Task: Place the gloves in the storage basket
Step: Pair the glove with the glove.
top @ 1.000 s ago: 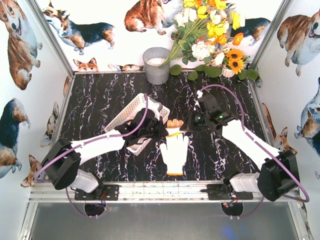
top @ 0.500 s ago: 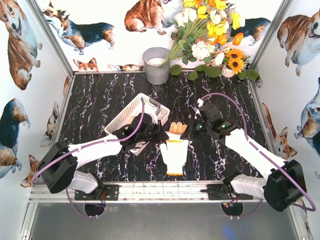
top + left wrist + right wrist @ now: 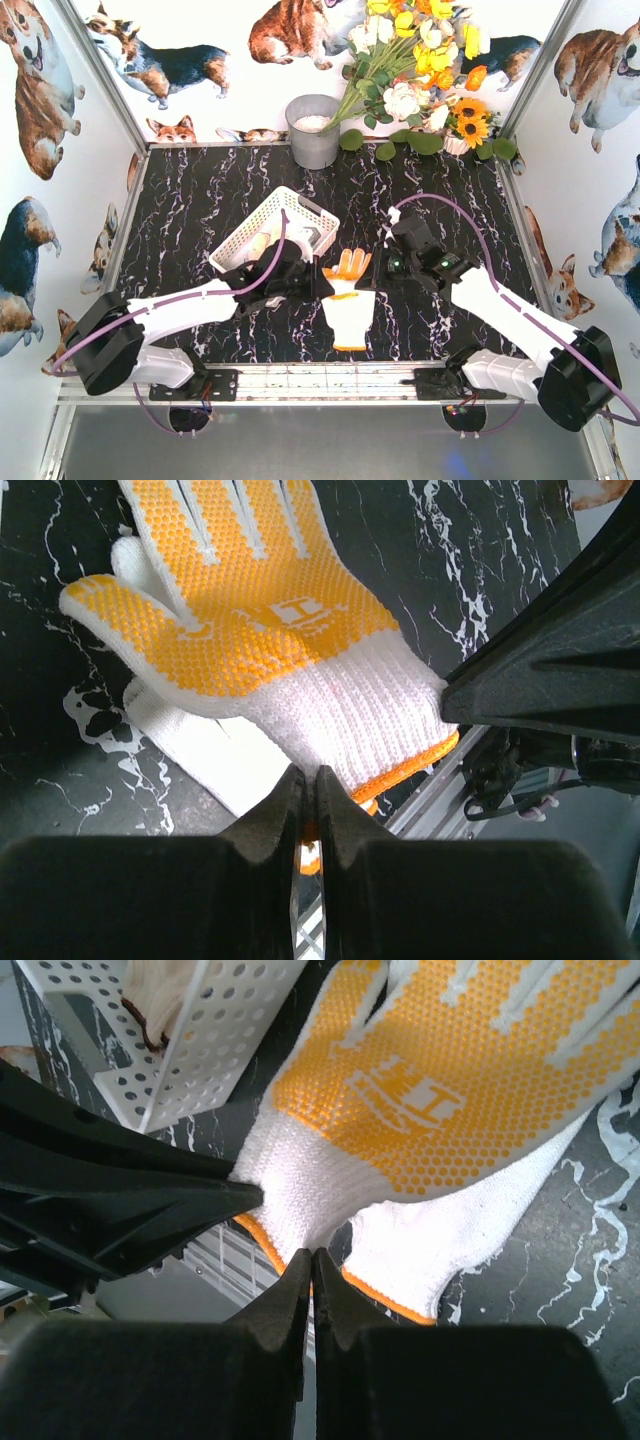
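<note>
Under my claws spreads a black marble-patterned tabletop (image 3: 200,210) veined in white, edged on my near side by an aluminium rail (image 3: 330,378). White walls (image 3: 70,195) printed with corgis close it in on three sides, with slanting metal posts (image 3: 105,75) at the back corners. Against the back wall stand a grey metal bucket (image 3: 313,135) and a spray of yellow, white and orange flowers (image 3: 420,60). The light is bright and even.

Knit glove (image 3: 250,610) with rubbery yellow dots, perforated plastic basket (image 3: 250,226), glossy marbled tabletop (image 3: 200,195)

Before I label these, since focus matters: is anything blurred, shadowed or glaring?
Top external: evenly lit, sharp, no glare. Left wrist: yellow glove crisp, left gripper dark and soft up close. Right wrist: right gripper equally dark, storage basket sharp.
</note>
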Controlling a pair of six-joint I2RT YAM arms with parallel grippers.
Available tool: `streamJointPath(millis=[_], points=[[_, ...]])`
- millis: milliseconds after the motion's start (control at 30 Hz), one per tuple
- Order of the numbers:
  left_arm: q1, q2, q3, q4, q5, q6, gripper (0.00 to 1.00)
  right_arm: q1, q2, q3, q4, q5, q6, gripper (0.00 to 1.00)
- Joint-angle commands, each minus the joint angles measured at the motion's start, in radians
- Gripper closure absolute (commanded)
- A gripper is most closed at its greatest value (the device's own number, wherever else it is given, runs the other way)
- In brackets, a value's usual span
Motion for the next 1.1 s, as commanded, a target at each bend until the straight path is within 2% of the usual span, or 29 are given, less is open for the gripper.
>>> streamJointPath(millis=[0,467,633,833,1067], points=[[-0.011,-0.042,-0.037,-0.018,0.005,-0.013,1.00,0.019,-0.048,-0.034,0.036,0.023,0.027,1.00],[-0.056,-0.061,-0.120,0.011,0.024,-0.067,1.00,0.045,-0.070,-0.121,0.053,0.020,0.061,1.00],[-0.084,-0.038,-0.143,0.048,0.033,-0.091,1.00,0.093,-0.091,-0.166,0.055,0.028,0.105,1.00],[-0.112,0.000,-0.139,0.067,0.031,-0.098,1.00,0.137,-0.117,-0.244,0.100,0.042,0.164,1.00],[-0.112,0.012,-0.136,0.056,0.043,-0.096,1.00,0.157,-0.119,-0.253,0.090,0.049,0.169,1.00]])
